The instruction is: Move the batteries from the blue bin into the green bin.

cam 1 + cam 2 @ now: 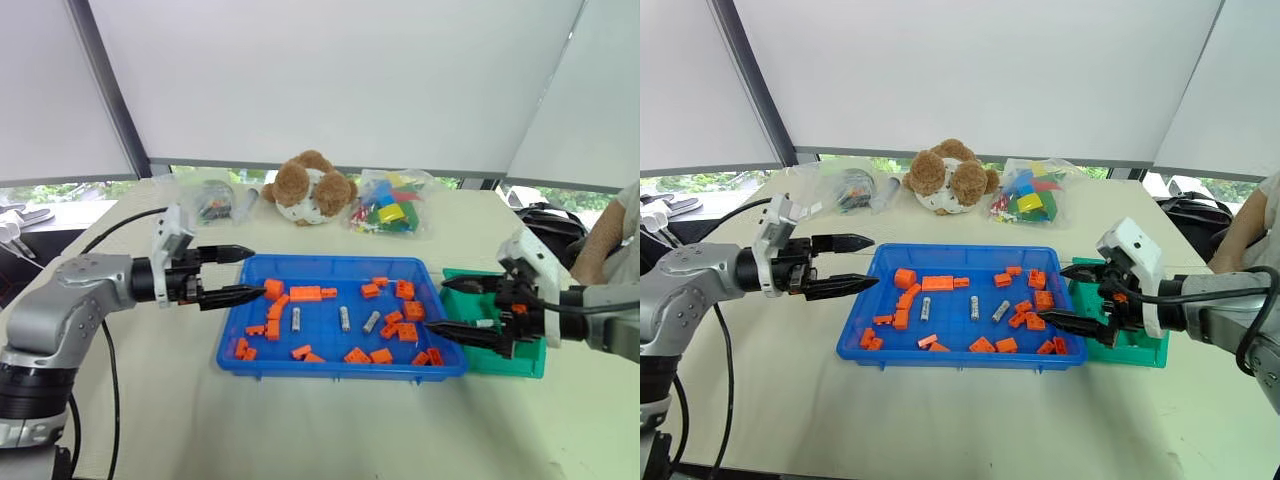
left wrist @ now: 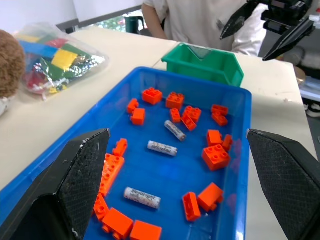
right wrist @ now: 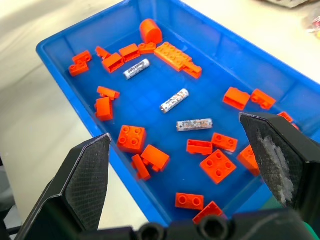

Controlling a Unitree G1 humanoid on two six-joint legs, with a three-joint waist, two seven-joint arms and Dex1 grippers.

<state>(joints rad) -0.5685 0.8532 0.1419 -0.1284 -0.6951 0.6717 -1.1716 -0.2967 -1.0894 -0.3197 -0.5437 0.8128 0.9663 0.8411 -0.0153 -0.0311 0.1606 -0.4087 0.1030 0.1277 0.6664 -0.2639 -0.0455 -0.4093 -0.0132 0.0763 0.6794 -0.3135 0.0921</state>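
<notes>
Both grippers hang spread and empty, and the right gripper (image 1: 462, 310) sits nearer the closest battery (image 1: 372, 321), which lies slantwise in the blue bin (image 1: 330, 366).

A test room or robotics lab by the look of it: a plain pale rectangular table (image 1: 300, 420) stands before white roller blinds (image 1: 330, 70) at twelve o'clock, with a brown plush teddy bear (image 1: 309, 187) and clear plastic bags of coloured toy bricks (image 1: 392, 205) as props.

Silver-grey arms, black cables, black textured claws: left claw (image 1: 232, 274), right claw (image 1: 458, 308).
</notes>
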